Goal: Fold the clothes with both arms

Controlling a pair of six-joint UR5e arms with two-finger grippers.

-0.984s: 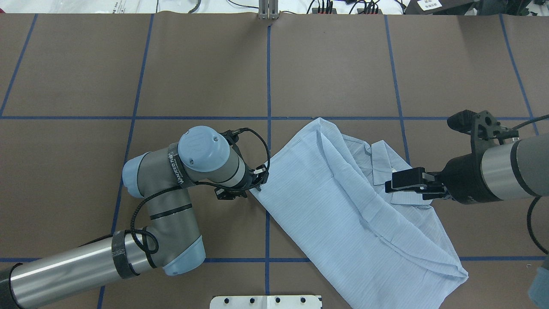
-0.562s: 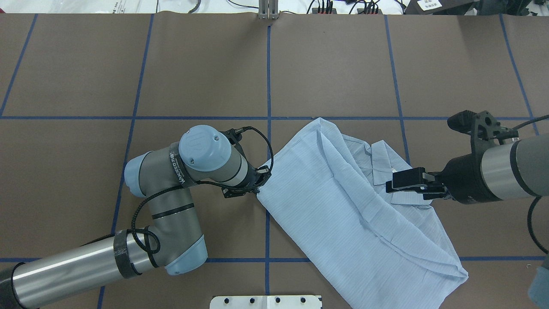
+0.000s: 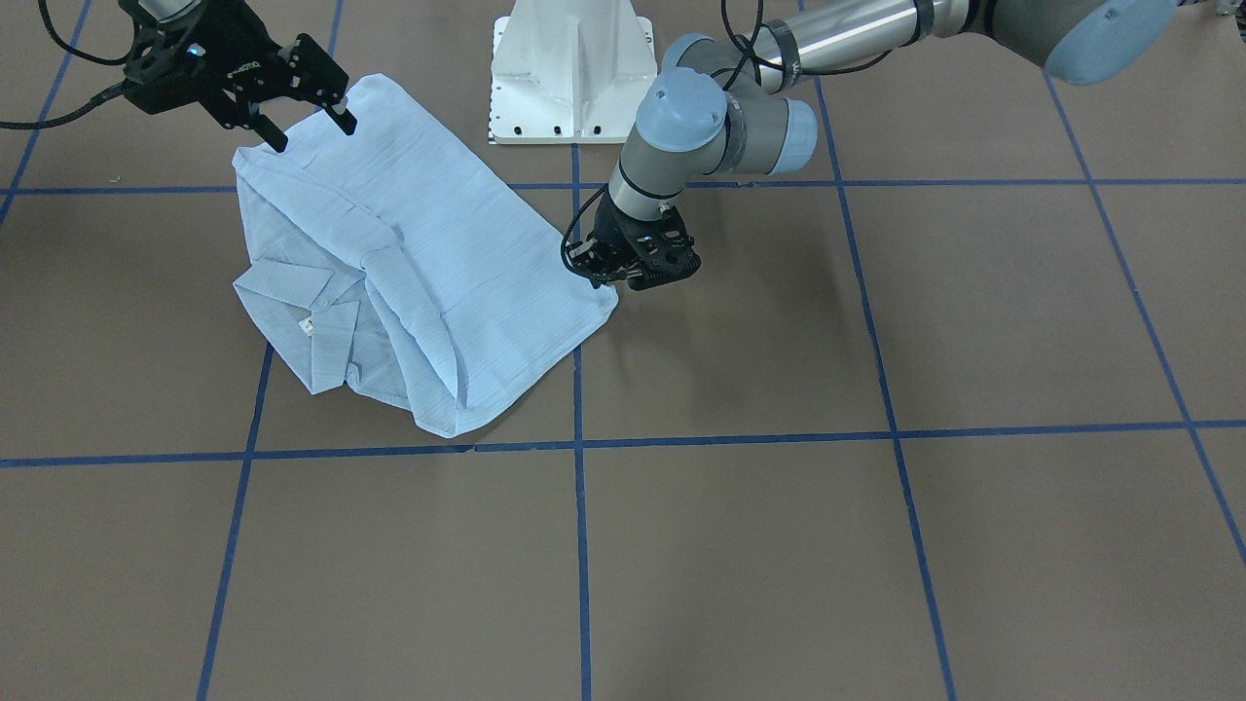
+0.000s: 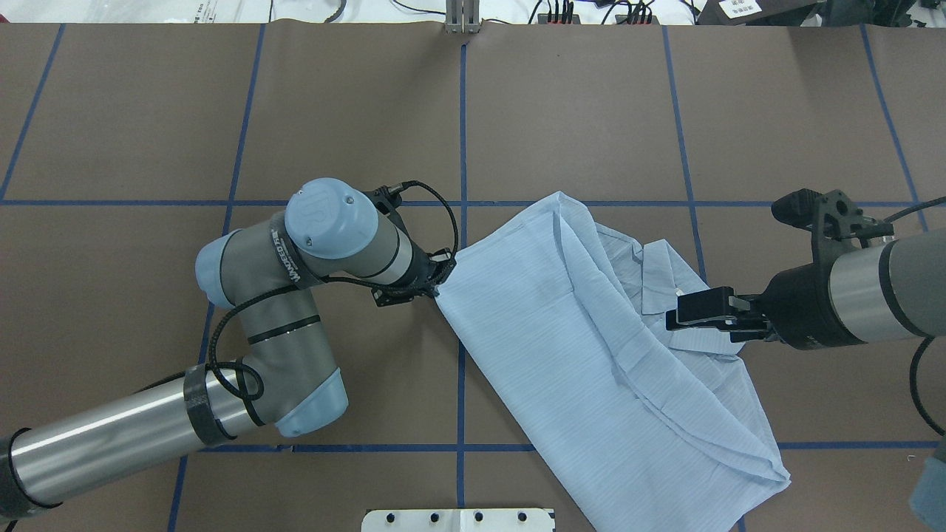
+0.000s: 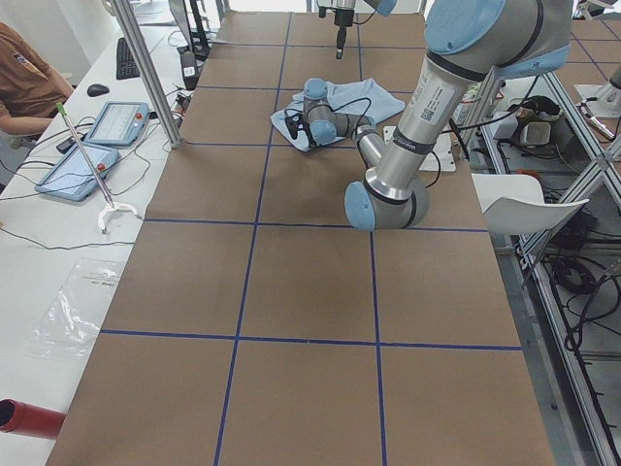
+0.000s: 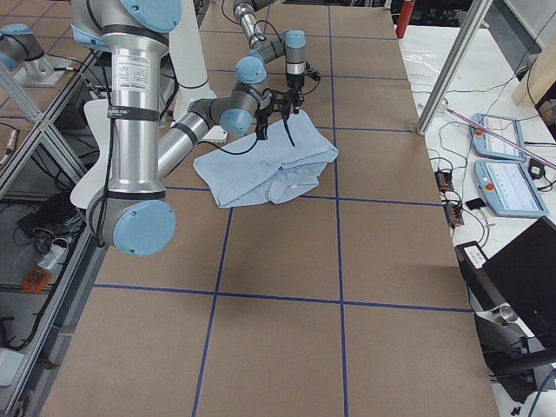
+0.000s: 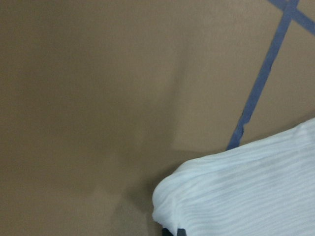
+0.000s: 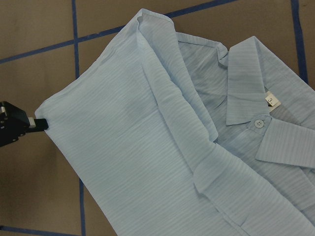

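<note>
The light blue striped shirt (image 4: 576, 347) lies part-folded on the brown table, also in the front view (image 3: 428, 253). Its collar (image 8: 246, 93) and white neck label (image 8: 272, 100) face up in the right wrist view. My left gripper (image 4: 437, 284) is shut on the shirt's left corner, low over the table; it also shows in the front view (image 3: 623, 277). The left wrist view shows that corner of the cloth (image 7: 256, 191). My right gripper (image 3: 311, 131) is open and empty, held well above the shirt's right edge near the collar, also in the overhead view (image 4: 672, 321).
The white pedestal base (image 3: 569, 68) stands at the table's near edge behind the shirt. Blue tape lines (image 4: 463, 148) grid the table. Cables and plugs line the far edge (image 4: 562, 11). An operator (image 5: 24, 78) sits by tablets (image 5: 112, 121) beyond the far edge.
My left gripper has moved away from the robot with the shirt corner in it, dragging the shirt's left edge that way and pulling the near right hem inward. The right arm has stayed still.
</note>
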